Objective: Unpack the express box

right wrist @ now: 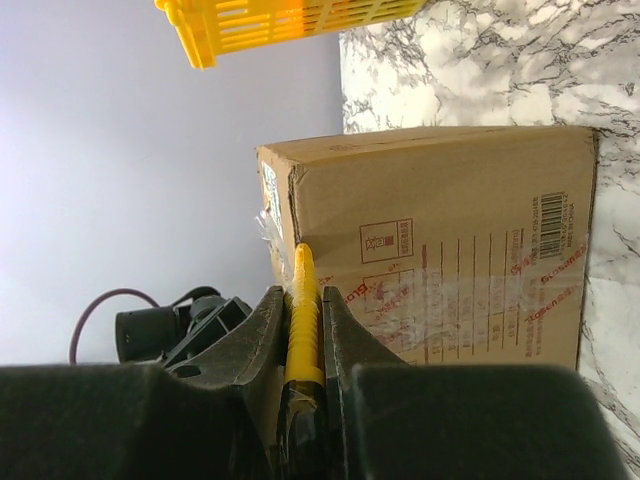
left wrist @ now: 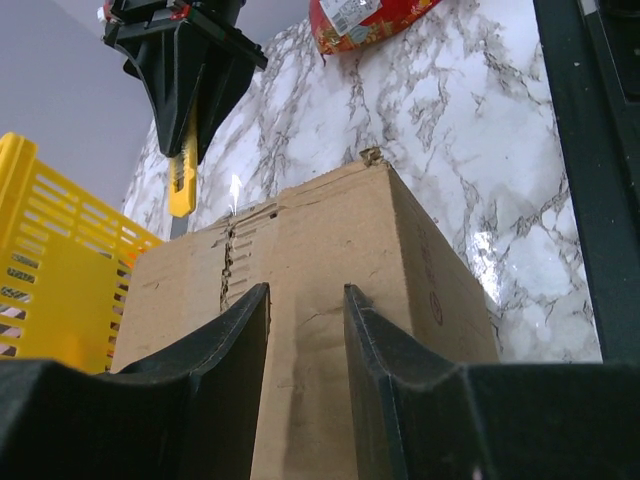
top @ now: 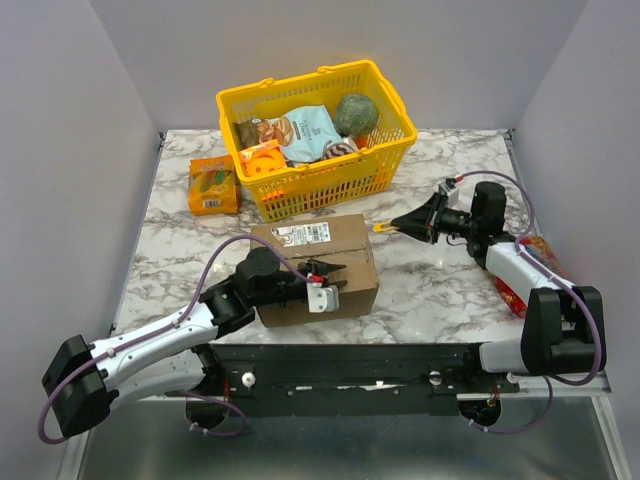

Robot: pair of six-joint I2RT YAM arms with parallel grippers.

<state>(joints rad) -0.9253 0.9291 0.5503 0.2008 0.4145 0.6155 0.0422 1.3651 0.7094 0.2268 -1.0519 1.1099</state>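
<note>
Top external view: the express box (top: 315, 262) sits on the marble tabletop (top: 430, 290), flaps closed, directly under my left end effector (top: 335, 277), and just short of the tip of my right end effector (top: 400, 224). Its white label (top: 303, 235) lies on the far side of the top, beyond the left fingertips.

Left wrist view: the left end effector (left wrist: 305, 320) is spread, and its two dark fingers (left wrist: 235, 335) show a clear gap with bare cardboard between them and nothing pinched. Ahead of them, a ragged line (left wrist: 228, 260) runs along the box top. I cannot tell whether the fingertips touch the cardboard.

The right end effector is pressed together on a yellow cutter (top: 382, 227). In the right wrist view, the yellow handle (right wrist: 303, 290) is pinched between both fingers and points at the box's upper corner. The printed and taped side of the box (right wrist: 450, 250) fills the space just ahead. From the left wrist view, the cutter (left wrist: 182, 185) hangs tip-down beyond the box's far edge.

Beyond both end effectors stands a yellow basket (top: 392, 150) holding groceries. An orange snack box (top: 213, 185) is well off to the left of the left end effector, and a red packet (top: 512, 292) lies back beside the right arm.
</note>
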